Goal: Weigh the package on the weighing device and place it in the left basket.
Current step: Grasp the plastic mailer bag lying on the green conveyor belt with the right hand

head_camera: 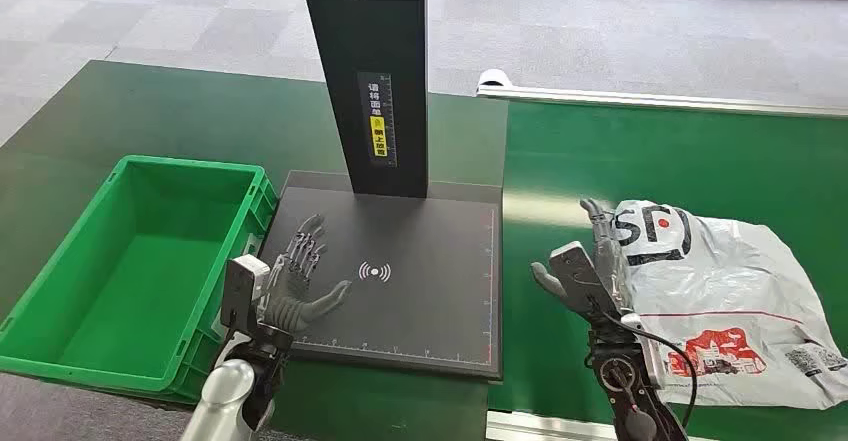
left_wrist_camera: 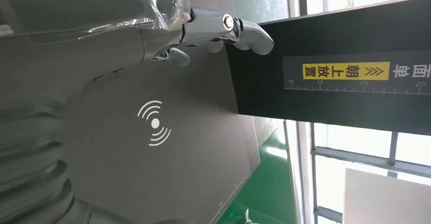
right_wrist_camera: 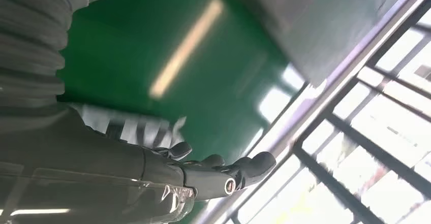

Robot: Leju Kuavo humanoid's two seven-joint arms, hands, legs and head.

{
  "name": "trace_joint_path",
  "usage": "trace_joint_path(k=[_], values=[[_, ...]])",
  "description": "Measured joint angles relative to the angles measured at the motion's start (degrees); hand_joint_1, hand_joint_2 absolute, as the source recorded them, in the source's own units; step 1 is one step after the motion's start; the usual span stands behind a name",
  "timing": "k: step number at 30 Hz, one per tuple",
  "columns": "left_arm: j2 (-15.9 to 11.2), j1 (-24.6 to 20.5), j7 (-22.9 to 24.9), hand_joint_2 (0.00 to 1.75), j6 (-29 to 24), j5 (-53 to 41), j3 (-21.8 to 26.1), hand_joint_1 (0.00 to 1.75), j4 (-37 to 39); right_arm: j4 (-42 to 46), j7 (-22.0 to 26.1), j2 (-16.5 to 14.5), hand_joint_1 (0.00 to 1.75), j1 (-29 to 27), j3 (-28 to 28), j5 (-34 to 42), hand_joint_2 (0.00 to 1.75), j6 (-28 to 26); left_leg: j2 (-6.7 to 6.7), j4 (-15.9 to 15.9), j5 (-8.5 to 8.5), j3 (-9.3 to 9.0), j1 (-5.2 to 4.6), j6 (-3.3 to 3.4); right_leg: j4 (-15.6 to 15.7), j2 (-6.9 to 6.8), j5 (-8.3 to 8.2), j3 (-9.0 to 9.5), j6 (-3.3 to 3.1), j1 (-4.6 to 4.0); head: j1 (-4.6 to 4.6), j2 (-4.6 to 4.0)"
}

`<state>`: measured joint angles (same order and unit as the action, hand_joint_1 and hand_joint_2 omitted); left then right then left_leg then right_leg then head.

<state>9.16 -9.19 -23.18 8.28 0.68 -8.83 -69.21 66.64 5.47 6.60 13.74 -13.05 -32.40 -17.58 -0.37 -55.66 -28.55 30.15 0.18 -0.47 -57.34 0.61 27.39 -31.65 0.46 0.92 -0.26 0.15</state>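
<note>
We see the package [head_camera: 725,301], a crumpled white plastic mailer bag with black letters near its top and a red print lower down, lying flat on the green belt [head_camera: 700,161] at the lower right of the head view. It is well apart from the scale and from the basket. In the right wrist view a striped, blurred edge of the package [right_wrist_camera: 132,127] shows just beside the dark fingers.

The right hand [head_camera: 590,261] stands at the left edge of the package, at lower centre-right of the frame, its fingers stretched out and apart with the thumb off to the left; it holds nothing, and we cannot tell whether the fingertips touch the bag. The right wrist view shows the same fingers [right_wrist_camera: 249,165] extended with nothing between them.

Left of the belt, in the middle of the head view, lies the weighing device [head_camera: 420,291], a flat black platform with a white wireless symbol [head_camera: 374,272] and ruler marks along its edges. A black upright column [head_camera: 365,61] rises from its far edge, carrying a yellow label [head_camera: 379,131] and a printed scale.

The left hand [head_camera: 300,276] hovers over the left part of the platform, fingers spread and pointing up the frame, thumb out to the right, empty. In the left wrist view its fingers [left_wrist_camera: 244,31] reach toward the column.

The green basket [head_camera: 60,271], a plastic crate, sits at the lower left of the frame, just beside the platform.
</note>
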Motion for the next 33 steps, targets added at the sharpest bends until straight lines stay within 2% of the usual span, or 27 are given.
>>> trace_joint_path(k=[2,6,11,14,20,25,29,33], values=[[0.0,0.0,0.2,1.75,0.1,-0.1,0.0,0.00,-0.1,-0.2,-0.5,0.4,0.00,0.0,1.5,-0.8,1.75,-0.8,-0.01,0.0,0.00,0.01,0.00,0.00,0.0,0.00,0.00,0.00,0.00,0.01,0.00,0.00],[0.0,0.0,0.6,1.75,0.6,-1.0,0.0,0.00,-0.3,-1.7,-1.3,1.6,0.00,0.1,9.2,-3.0,1.75,-3.3,-0.05,0.0,-0.01,0.04,-0.01,0.01,0.0,-0.02,0.00,-0.01,0.00,0.02,0.00,-0.01],[0.3,0.0,0.7,1.75,0.8,-1.4,0.0,0.00,-0.3,-4.1,-0.4,2.0,0.00,0.4,19.2,-2.6,1.75,-3.4,-0.07,0.0,-0.01,0.07,0.00,0.01,0.0,-0.03,-0.01,-0.02,0.01,0.01,-0.02,-0.01],[0.5,0.0,0.7,1.75,0.8,-1.4,0.1,0.00,-0.3,-4.8,-0.1,2.0,0.00,0.5,22.4,-2.6,1.75,-3.4,0.00,0.0,-0.01,0.06,0.00,0.01,0.0,-0.02,-0.01,-0.04,0.00,0.00,-0.02,-0.01],[0.7,0.0,0.4,1.75,0.6,-1.9,0.2,0.00,-0.2,-7.0,0.5,1.6,0.00,2.3,26.3,-6.7,1.75,-3.4,0.02,0.0,0.00,0.09,0.00,0.01,0.0,-0.01,-0.01,-0.05,0.00,0.00,-0.01,-0.01],[1.0,0.1,0.4,1.75,0.8,-2.3,0.5,0.00,-0.2,-9.2,-0.5,0.9,0.00,4.2,27.2,-11.2,1.75,-3.4,-0.01,0.0,0.01,0.10,0.00,0.01,0.0,-0.04,-0.01,-0.05,0.00,0.00,-0.01,-0.02],[1.1,0.1,0.5,1.75,1.1,-2.6,0.6,0.00,-0.2,-10.5,-5.5,0.6,0.00,4.5,27.1,-20.1,1.75,-3.6,-0.06,0.0,0.00,0.10,0.00,0.01,0.0,-0.04,-0.01,-0.05,0.00,0.00,-0.02,-0.02],[1.0,0.1,0.5,1.75,1.6,-2.9,0.8,0.00,-0.2,-13.1,-11.4,1.0,0.00,4.7,26.7,-30.6,1.75,3.6,-0.06,0.0,0.00,0.12,0.00,0.01,0.0,-0.04,-0.01,-0.06,0.01,0.00,-0.02,-0.02]])
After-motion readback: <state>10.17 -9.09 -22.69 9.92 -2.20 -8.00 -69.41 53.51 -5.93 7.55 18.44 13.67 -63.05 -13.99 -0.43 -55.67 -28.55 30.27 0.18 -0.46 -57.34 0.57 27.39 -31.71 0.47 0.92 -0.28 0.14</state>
